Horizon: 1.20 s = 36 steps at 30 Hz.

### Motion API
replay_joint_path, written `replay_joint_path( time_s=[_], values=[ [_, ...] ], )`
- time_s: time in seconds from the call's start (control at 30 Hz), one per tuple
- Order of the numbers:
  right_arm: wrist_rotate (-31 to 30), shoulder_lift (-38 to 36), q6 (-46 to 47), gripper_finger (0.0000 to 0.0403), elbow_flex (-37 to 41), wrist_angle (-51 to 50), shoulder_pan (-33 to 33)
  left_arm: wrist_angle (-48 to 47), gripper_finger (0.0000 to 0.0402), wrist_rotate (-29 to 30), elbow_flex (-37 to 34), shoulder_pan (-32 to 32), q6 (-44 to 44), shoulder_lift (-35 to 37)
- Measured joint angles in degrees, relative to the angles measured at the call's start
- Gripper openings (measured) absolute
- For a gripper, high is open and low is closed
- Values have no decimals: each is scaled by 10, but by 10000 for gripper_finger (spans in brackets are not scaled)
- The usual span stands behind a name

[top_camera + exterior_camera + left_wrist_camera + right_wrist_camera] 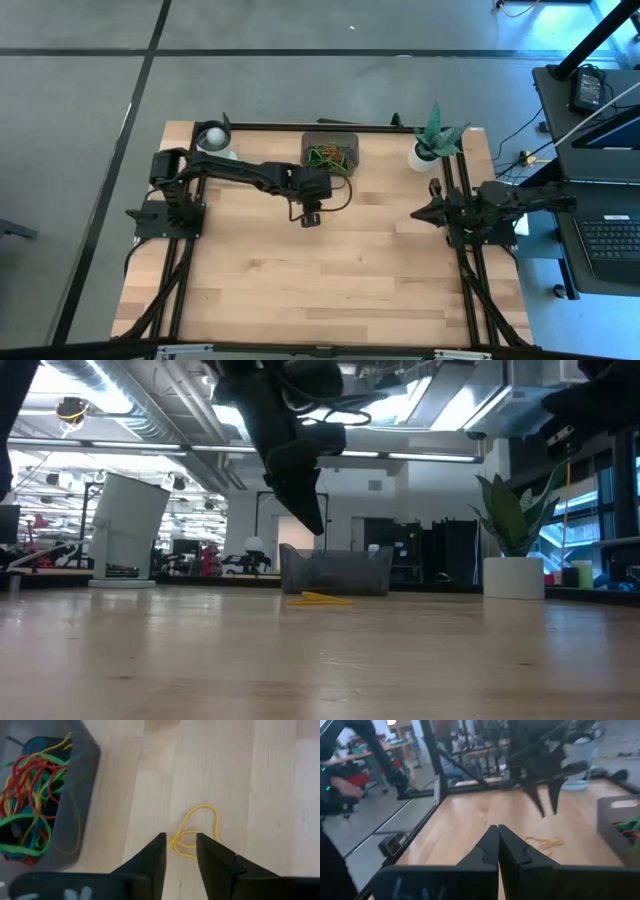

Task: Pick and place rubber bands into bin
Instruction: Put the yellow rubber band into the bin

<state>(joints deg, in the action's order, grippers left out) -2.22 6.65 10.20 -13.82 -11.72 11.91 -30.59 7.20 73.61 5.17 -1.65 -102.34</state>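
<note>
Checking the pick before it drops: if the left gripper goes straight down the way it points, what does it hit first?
Most likely the yellow rubber band on the table, lying just beyond the open left gripper; depth is uncertain.

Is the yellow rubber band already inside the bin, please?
No, the yellow rubber band lies on the wooden table beside the bin, not in it.

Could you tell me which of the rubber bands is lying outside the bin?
The yellow rubber band, alone on the bare wood beside the bin, just below the left hand; the other bands are heaped inside the bin.
</note>
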Motion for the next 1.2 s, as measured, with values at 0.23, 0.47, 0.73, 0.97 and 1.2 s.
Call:
replay_joint_path(
  time_s=[0.23, 0.47, 0.73, 0.97, 1.2],
  values=[
    [-55, -64, -21, 0, 0, -31, 15, -36, 141, 2, 36, 1, 28, -46],
    [-63, -65, -44, 0, 0, -53, 16, -41, 155, -13, 36, 3, 64, -81],
    [-74, -65, -38, 0, 0, -71, 16, -31, 155, -26, 36, 19, 83, -123],
    [-74, -65, -31, 0, 0, -72, 16, -17, 139, -52, 37, 28, 119, -140],
    [-74, -65, -30, 0, 0, -74, 16, -16, 16, -63, 38, 26, 131, -145]
  ],
)
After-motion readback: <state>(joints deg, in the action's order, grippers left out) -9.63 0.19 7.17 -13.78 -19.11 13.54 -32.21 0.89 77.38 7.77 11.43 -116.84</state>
